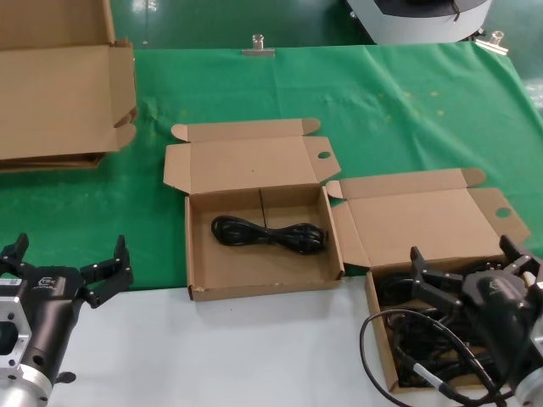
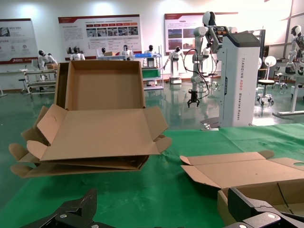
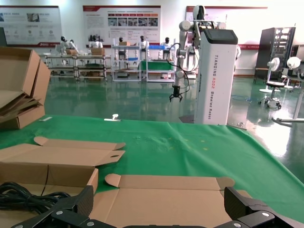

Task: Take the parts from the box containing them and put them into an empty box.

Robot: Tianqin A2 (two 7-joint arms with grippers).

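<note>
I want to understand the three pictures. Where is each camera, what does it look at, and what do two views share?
Head: on the head, looking down at the centre box and right box; left gripper and right gripper show.
Left wrist: on the left arm, facing the hall; own fingers show.
Right wrist: on the right arm, facing the hall; own fingers show.
Both wrist views share the white robot stand.

Green-clothed table (image 1: 407,119) carries 2 open boxes (image 1: 254,246) and flat cardboard sheets (image 1: 59,93).

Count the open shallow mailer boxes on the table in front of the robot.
2. One sits at the centre, holding a single black cable bundle. The other is at the robot's right, under the right gripper, filled with cables. The cardboard stack at far left isn't counted.
</note>
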